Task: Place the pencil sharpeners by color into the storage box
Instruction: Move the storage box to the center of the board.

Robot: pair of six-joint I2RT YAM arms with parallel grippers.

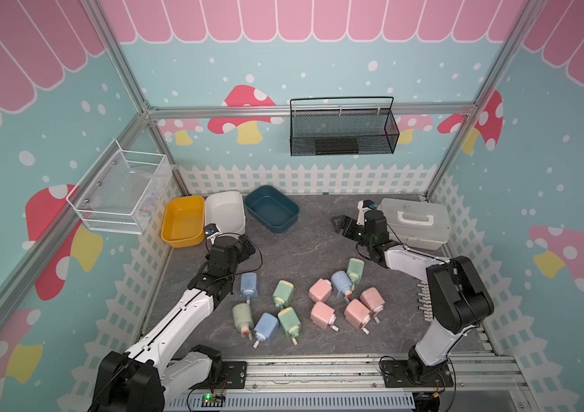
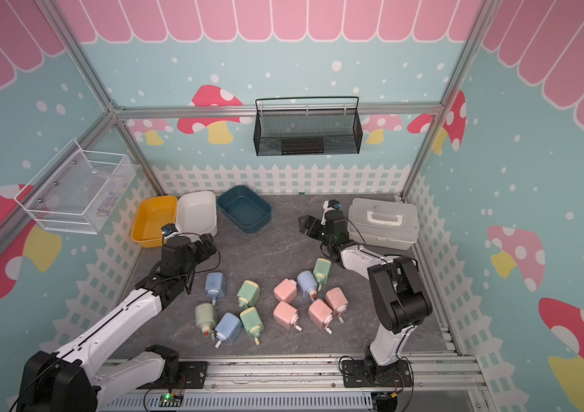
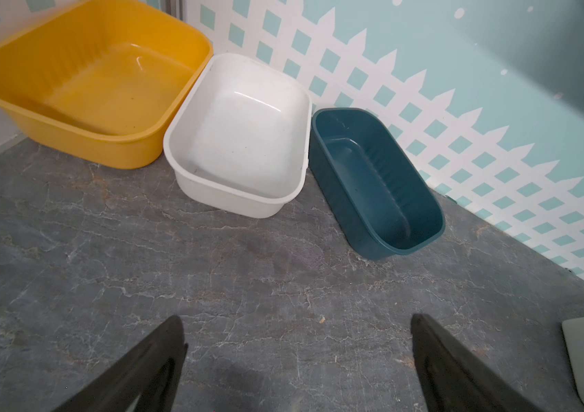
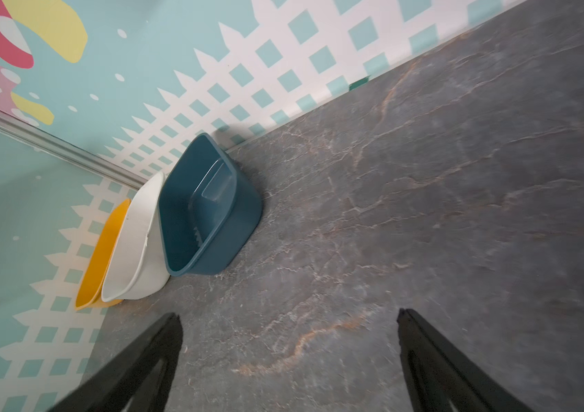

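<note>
Though outside both wrist views, pencil sharpeners (image 1: 320, 290) in both top views.

Sharpeners (image 1: 320, 290): smooth matt pastel plastic. Yellow tub (image 3: 87, 148), white tub (image 3: 233, 201) and blue tub (image 3: 347, 221): glossy moulded plastic; table (image 3: 212, 271) is matt grey stone-look with pale veins. Black basket (image 1: 344, 125) at upper centre and white basket (image 1: 112, 199) at left in a top view: painted metal mesh.
</note>
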